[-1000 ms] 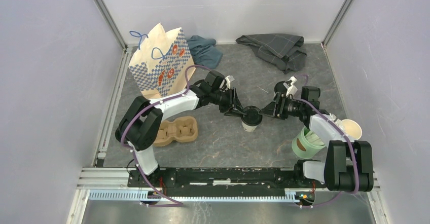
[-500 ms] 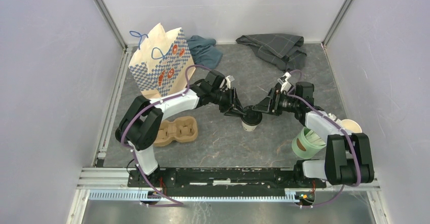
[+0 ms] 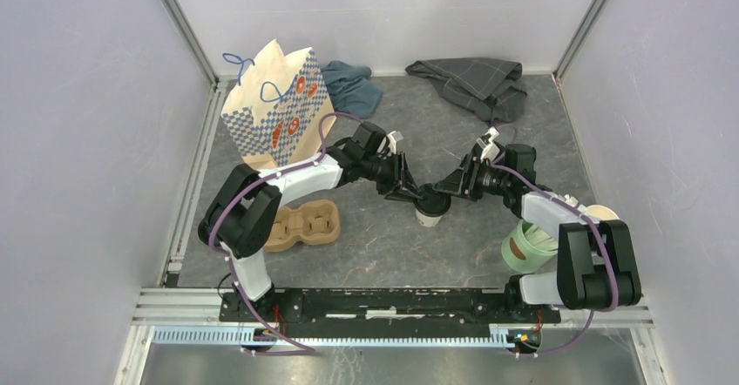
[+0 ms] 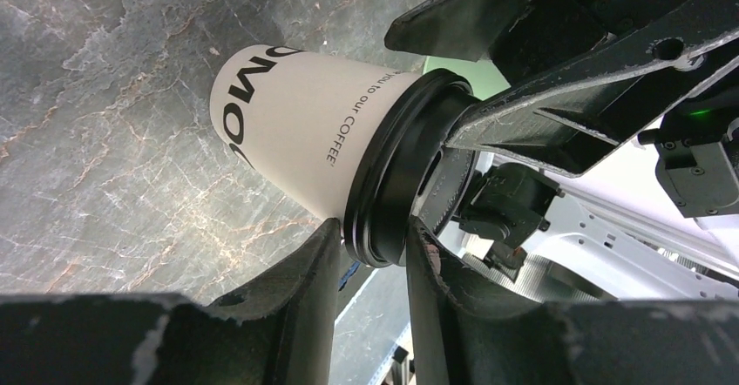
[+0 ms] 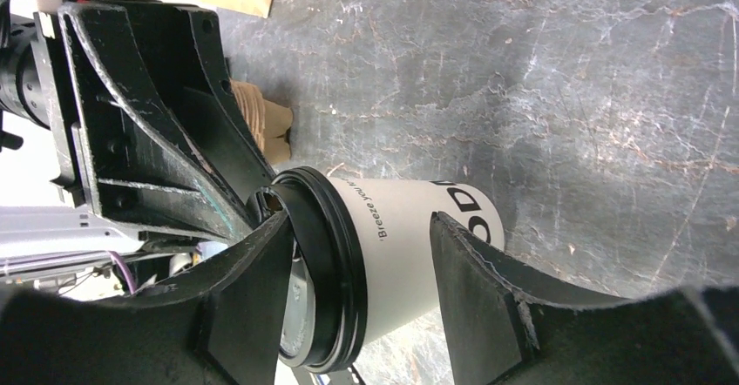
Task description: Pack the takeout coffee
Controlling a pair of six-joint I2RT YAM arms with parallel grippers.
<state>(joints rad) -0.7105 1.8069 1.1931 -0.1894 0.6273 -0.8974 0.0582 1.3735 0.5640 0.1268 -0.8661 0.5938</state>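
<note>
The coffee (image 3: 429, 214) is lidded but not yet in the far-left bag (image 3: 277, 111): left hand (image 4: 373, 244) pinches its lid (image 4: 388, 185), right hand (image 5: 362, 246) spread around it.

The takeout coffee (image 3: 430, 208) stands mid-surface (image 3: 392, 254) between left pincer (image 3: 410, 195) and right pincer (image 3: 449, 192). Bag (image 3: 277, 111) behind-left, carrier (image 3: 302, 226) near-left, larger cup (image 3: 525, 246) right.
</note>
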